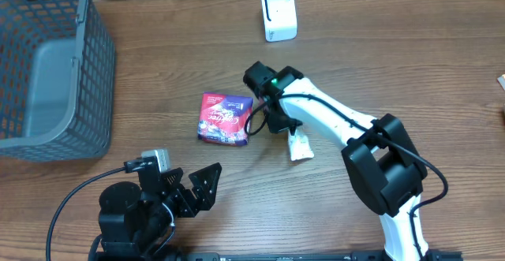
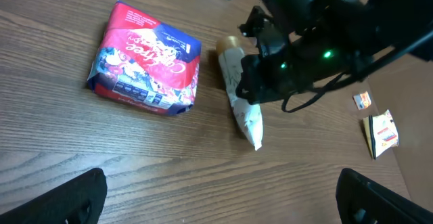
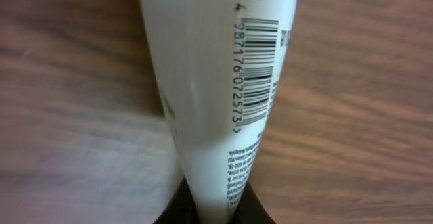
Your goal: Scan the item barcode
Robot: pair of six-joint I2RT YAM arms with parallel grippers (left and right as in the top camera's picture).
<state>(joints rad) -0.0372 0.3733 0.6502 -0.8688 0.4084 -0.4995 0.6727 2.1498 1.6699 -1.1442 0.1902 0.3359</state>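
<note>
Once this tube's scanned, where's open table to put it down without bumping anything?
Widest bare patch: right of the scanner, beyond the right arm. Another lies between the basket and the Carefree packet. A smaller one sits between the left gripper and the right arm's base. It's crowded where the right gripper holds the tube beside the packet.

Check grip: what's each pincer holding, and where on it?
Right pincer is shut on the white tube, pinching its body just past the barcode. Left pincer holds nothing.
</note>
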